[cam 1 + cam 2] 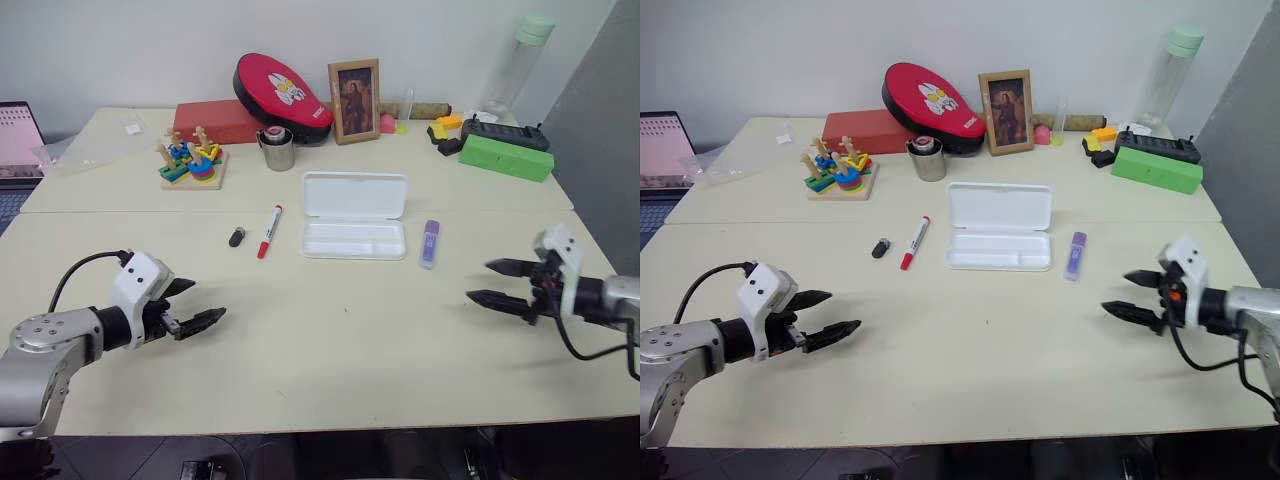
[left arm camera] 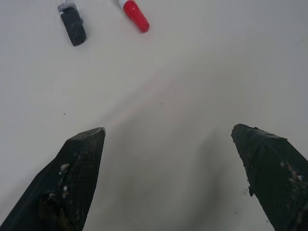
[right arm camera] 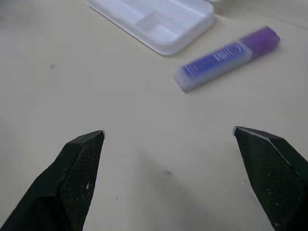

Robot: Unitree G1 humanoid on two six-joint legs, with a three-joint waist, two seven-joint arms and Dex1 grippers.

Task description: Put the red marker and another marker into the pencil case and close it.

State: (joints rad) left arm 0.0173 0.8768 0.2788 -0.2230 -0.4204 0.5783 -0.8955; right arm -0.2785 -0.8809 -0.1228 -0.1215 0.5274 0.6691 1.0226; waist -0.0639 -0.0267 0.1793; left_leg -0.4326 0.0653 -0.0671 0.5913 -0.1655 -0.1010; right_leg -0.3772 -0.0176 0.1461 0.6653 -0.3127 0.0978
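White plastic, the pencil case (image 1: 354,215) lies open on the cream desk (image 1: 330,340), lid flat behind its empty tray, ahead of and between the two end effectors. The left end effector (image 1: 196,306) hovers over the desk's near left part with its black fingers spread wide and nothing between them. Ahead of it and slightly to its right lies the red marker (image 1: 269,231), apart from the case's left edge, with a small black stubby object (image 1: 236,237) just beside the marker on its left. In the left wrist view the marker's red cap (image 2: 135,14) and the black object (image 2: 72,28) sit well beyond the fingertips (image 2: 91,139).

The right end effector (image 1: 490,281) is also spread wide and empty, over the near right part of the desk. The lilac highlighter (image 1: 430,243) lies ahead of it and to its left, just beside the case's right edge without touching it. In the right wrist view the highlighter (image 3: 226,58) and a corner of the case (image 3: 159,24) lie beyond the parted fingers.
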